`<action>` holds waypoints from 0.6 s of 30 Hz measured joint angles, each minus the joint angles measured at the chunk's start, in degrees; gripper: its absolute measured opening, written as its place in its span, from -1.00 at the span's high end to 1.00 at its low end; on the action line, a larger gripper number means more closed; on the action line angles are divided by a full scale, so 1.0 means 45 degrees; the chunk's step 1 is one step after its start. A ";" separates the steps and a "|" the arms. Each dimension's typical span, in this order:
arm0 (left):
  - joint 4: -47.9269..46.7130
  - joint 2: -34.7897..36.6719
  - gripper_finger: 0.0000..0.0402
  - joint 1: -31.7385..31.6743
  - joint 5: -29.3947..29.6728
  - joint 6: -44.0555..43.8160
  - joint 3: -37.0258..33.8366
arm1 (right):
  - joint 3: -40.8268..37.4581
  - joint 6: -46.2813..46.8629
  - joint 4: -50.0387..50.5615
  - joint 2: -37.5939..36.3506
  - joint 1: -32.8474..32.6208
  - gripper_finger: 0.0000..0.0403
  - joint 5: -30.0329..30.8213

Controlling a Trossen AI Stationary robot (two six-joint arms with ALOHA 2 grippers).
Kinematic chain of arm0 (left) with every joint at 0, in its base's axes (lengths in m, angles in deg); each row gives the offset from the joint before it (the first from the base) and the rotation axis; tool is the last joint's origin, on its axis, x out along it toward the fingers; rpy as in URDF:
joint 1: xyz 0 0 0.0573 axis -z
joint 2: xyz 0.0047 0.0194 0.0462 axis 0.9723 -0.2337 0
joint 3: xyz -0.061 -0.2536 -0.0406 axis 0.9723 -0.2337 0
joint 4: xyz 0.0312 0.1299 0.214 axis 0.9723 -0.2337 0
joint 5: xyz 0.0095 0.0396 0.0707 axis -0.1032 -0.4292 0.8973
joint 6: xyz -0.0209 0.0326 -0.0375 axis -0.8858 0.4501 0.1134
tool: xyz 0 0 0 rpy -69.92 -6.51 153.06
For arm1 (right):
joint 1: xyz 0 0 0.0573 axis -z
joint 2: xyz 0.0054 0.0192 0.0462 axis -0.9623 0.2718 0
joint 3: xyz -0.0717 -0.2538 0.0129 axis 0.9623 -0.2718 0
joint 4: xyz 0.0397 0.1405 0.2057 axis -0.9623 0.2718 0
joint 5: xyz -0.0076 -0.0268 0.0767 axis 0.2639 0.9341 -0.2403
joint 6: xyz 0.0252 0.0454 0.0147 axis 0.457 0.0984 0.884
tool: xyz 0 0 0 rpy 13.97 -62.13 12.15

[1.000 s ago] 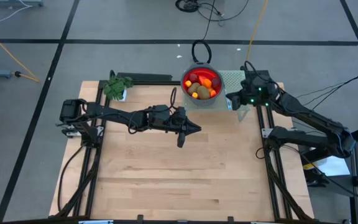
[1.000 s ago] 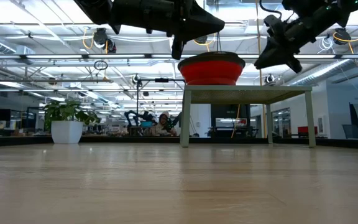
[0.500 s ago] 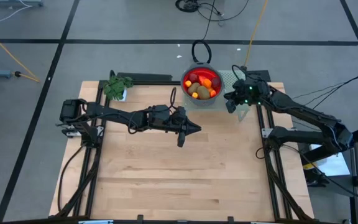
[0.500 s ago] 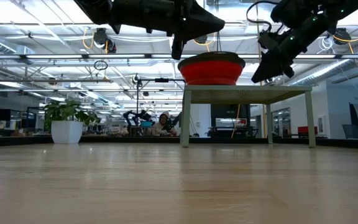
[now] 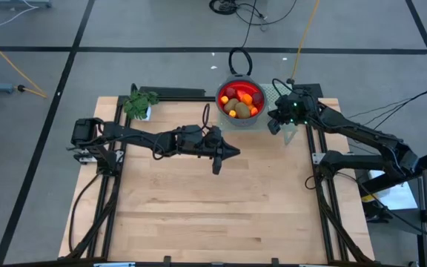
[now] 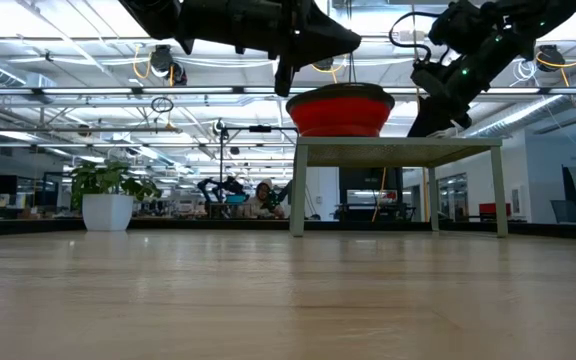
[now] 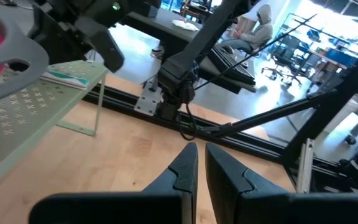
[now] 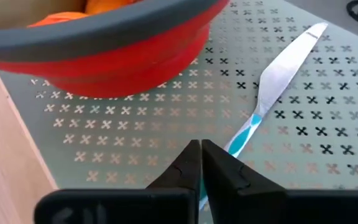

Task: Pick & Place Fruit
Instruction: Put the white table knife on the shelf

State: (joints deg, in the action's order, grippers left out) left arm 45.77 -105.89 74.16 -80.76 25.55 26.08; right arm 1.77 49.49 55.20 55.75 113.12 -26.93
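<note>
I see my right gripper [image 8: 199, 149] pinched closed, empty, mid-frame beside the bowl [image 8: 104, 43] of fruit [image 5: 240, 102]; left gripper [image 7: 196, 163] closed, parked.

Silver knife [image 8: 283, 70] on perforated green stand [image 8: 328, 149]; potted plant [image 5: 138, 103] at table corner.

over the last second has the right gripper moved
Yes. In the low view the right gripper has come down, beside the red bowl on the green stand.
</note>
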 joint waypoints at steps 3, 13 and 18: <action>0.0000 -0.0002 0.87 -0.0003 0.0268 0.0000 0.0000 | 0.0000 -0.0179 0.0005 0.0000 -0.0005 0.99 0.0270; 0.0000 -0.0002 0.87 0.0000 0.0277 -0.0117 0.0000 | 0.0015 -0.0478 0.0390 -0.0010 0.0015 1.00 0.1240; 0.0000 -0.0002 0.87 0.0000 0.0282 -0.0159 0.0000 | 0.0015 -0.0417 0.0377 -0.0010 0.0007 0.99 0.1214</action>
State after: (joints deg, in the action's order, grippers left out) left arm 45.77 -105.91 74.16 -79.49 24.84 26.08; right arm 1.84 47.61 56.89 55.71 113.15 -21.47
